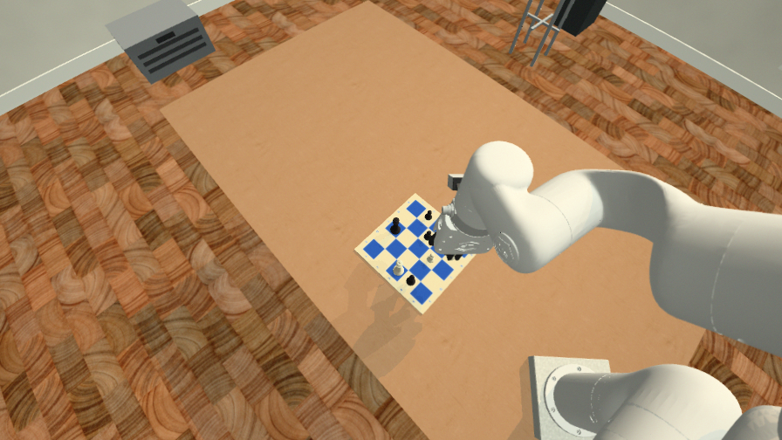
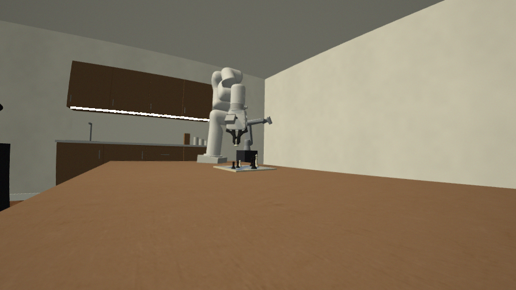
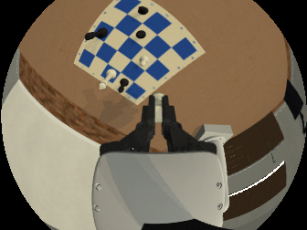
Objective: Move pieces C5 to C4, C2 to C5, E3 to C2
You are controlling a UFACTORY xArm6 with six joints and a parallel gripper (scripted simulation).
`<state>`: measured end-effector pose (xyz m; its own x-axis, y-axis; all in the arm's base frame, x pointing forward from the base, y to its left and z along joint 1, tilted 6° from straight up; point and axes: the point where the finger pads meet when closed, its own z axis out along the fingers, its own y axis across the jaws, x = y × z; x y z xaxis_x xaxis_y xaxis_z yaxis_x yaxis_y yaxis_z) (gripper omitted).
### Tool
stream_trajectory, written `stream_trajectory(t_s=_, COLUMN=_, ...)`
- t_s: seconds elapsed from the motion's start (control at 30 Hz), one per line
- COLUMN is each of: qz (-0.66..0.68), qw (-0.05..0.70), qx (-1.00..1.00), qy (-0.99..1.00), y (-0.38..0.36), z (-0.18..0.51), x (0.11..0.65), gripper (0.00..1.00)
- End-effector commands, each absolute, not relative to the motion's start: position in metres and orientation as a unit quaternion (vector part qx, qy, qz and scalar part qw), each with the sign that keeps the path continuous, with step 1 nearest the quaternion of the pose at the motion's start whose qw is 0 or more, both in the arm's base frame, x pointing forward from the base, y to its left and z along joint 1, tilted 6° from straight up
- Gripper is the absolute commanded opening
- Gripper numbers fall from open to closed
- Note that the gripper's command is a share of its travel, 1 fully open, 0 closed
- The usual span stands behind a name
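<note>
My gripper (image 1: pixel 454 257) (image 2: pixel 235 138) (image 3: pixel 158 103) is shut on a white piece (image 2: pixel 235 142) (image 3: pixel 158 114), held upright well above the board (image 1: pixel 358 250) (image 2: pixel 224 169). A small white piece (image 1: pixel 430 257) (image 2: pixel 239 163) (image 3: pixel 143 60) stands upright on C4. A tall white piece (image 1: pixel 398 268) (image 2: pixel 255 160) (image 3: pixel 111 74) stands upright on E3. Square C2 (image 1: pixel 407 238) (image 3: pixel 116 36) and square C5 (image 1: pixel 442 270) (image 3: pixel 156 70) are bare. In the top view, the gripper and wrist hide the board's right corner and the held piece.
A tall black piece (image 1: pixel 395 226) (image 3: pixel 98 33) stands on C1. Smaller black pieces stand on A2 (image 1: pixel 428 215) (image 3: pixel 142 10), B3 (image 3: pixel 141 34) and E4 (image 1: pixel 410 279) (image 3: pixel 123 83), the last beside the tall white piece. The board lies on a brown table (image 1: pixel 305 164).
</note>
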<state>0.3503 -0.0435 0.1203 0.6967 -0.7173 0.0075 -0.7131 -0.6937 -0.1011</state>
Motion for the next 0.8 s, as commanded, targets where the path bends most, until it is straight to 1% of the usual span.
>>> stream_trajectory(t_s=0.0, qz=-0.025, qw=0.046, qx=-0.920, qy=0.389, y=-0.044, z=0.121, x=0.351, gripper=0.00)
stream_trajectory(t_s=0.33, qz=-0.025, qw=0.046, qx=-0.920, qy=0.389, y=-0.043, z=0.109, x=0.352, gripper=0.00)
stream_trajectory(t_s=0.77, qz=-0.025, qw=0.046, qx=-0.920, qy=0.389, y=-0.039, z=0.050, x=0.357, gripper=0.00)
